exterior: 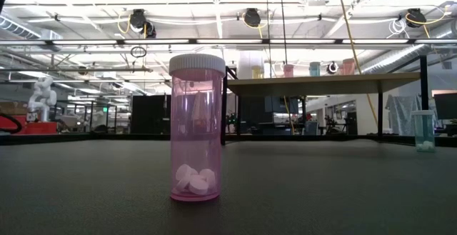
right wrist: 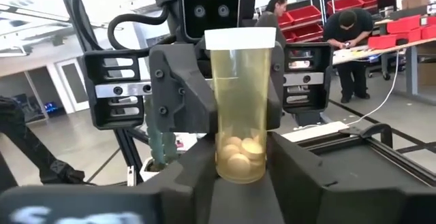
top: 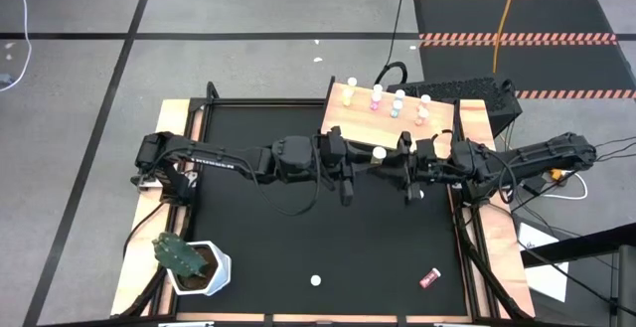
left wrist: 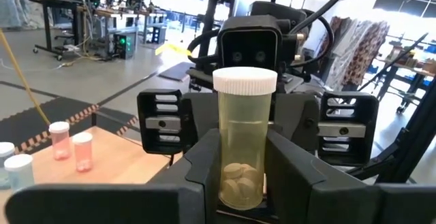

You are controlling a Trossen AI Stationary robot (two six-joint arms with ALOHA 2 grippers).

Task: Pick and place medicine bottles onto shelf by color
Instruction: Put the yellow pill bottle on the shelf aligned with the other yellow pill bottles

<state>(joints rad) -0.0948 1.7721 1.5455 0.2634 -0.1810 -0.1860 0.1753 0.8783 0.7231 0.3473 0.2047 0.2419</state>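
**A:** What did the two arms have between them?

**B:** A yellow bottle (left wrist: 244,142), a translucent cylinder with a ribbed white cap and a few round pale tablets at the bottom. The left claw (top: 346,176) and the right claw (top: 407,175) faced each other over the middle of the black table (top: 258,257), both arms stretched nearly level and straight toward one another. In the high view the bottle's white cap (top: 379,154) sat between them.

**A:** Which claw was gripping it?

**B:** Both wrist views showed the bottle upright between blocky matte-black fingers (left wrist: 197,163), with the opposite claw's fingers (right wrist: 178,94) pressed to its sides too. So each claw looked clenched on the yellow bottle, one from each side.

**A:** And the shelf?

**B:** The shelf (top: 343,118), a pale plain wooden board, lay just beyond the claws, at the table's far edge. Several small white-capped bottles stood in a row on it, including a yellow one (top: 350,88) and a pink one (top: 377,96).

**A:** Anything nearer than the claws?

**B:** A pink bottle (exterior: 196,128) stood upright well to the near side, smooth clear plastic with white tablets inside. A red bottle (top: 430,278) lay on its side off toward the right arm's side. A cactus (top: 179,253) in a white pot stood at the near corner on the left arm's side. No readable label showed on any bottle.
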